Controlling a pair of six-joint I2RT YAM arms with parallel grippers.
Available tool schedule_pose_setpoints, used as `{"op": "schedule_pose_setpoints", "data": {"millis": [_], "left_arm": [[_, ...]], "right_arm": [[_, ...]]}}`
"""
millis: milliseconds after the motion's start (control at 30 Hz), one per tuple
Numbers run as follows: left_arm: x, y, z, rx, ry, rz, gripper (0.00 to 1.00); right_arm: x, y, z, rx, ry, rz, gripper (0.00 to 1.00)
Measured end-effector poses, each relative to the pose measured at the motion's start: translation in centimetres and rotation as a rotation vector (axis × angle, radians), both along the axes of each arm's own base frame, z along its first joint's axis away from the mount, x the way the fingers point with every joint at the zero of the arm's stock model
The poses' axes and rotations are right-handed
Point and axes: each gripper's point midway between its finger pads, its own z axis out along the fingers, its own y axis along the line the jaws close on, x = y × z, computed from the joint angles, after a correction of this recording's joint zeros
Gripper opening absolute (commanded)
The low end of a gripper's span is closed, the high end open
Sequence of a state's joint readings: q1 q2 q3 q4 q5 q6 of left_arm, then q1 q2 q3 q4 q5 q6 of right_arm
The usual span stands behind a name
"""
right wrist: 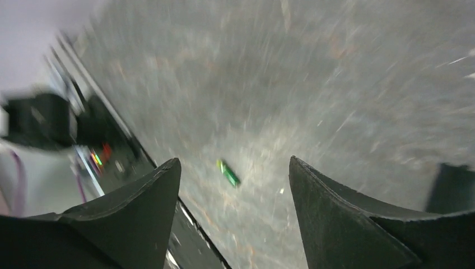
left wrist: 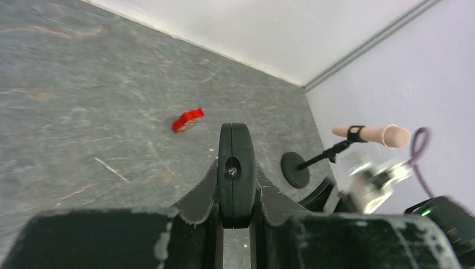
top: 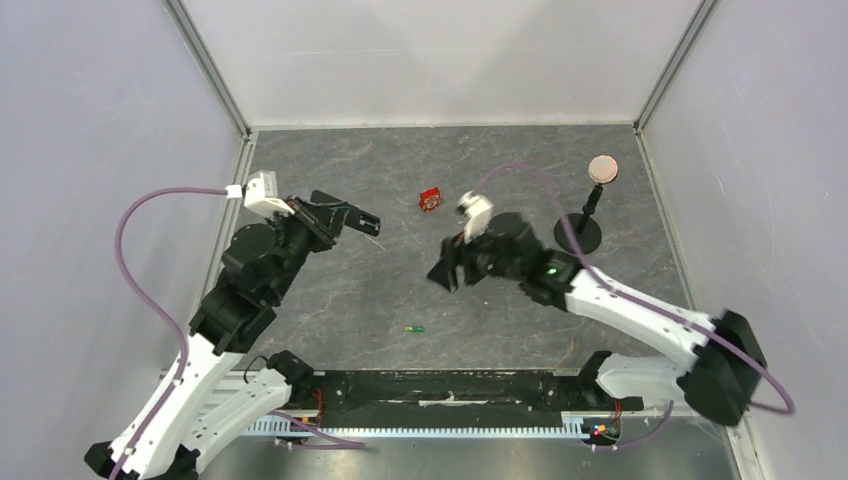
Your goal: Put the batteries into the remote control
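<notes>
My left gripper point(top: 335, 212) is shut on the remote control point(top: 362, 219), a slim black bar held above the table at the left. In the left wrist view the remote point(left wrist: 235, 145) shows end-on and upright between the fingers point(left wrist: 204, 190). The bright green battery point(top: 414, 328) lies on the table near the front edge. My right gripper point(top: 445, 272) is open and empty, above the table and to the right of that battery. In the blurred right wrist view the green battery point(right wrist: 228, 172) lies below, between the spread fingers point(right wrist: 151, 190). The dark battery is out of view.
A small red-and-white box point(top: 430, 199) lies at mid back, also in the left wrist view point(left wrist: 187, 119). A black round-based stand point(top: 578, 232) with a tan disc point(top: 603, 168) stands at the right. White walls close in the grey table point(top: 330, 300). A black rail point(top: 450, 385) runs along the front.
</notes>
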State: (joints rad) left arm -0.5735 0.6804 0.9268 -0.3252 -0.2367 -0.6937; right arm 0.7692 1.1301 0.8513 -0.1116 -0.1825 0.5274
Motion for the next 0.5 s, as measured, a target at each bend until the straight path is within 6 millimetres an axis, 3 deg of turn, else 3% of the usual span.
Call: {"op": "schedule_pose_setpoints", "data": {"millis": [100, 200, 333, 500], "left_arm": [[-0.6, 1.8, 0.1, 0.029, -0.001, 0.061, 0.02], [-1.4, 3.4, 0.0, 0.048, 0.004, 0.112, 0.02], [-2.1, 4.8, 0.1, 0.059, 0.012, 0.155, 0.02], [-2.6, 5.6, 0.5, 0.064, 0.015, 0.178, 0.02]], "right_arm": [[-4.0, 3.3, -6.2, -0.194, 0.026, 0.200, 0.76], [-7.6, 4.7, -11.1, -0.368, 0.011, 0.365, 0.78], [-9.7, 5.1, -14.7, -0.540, -0.030, 0.493, 0.77], [-9.2, 6.6, -16.4, -0.654, -0.105, 0.535, 0.70]]}}
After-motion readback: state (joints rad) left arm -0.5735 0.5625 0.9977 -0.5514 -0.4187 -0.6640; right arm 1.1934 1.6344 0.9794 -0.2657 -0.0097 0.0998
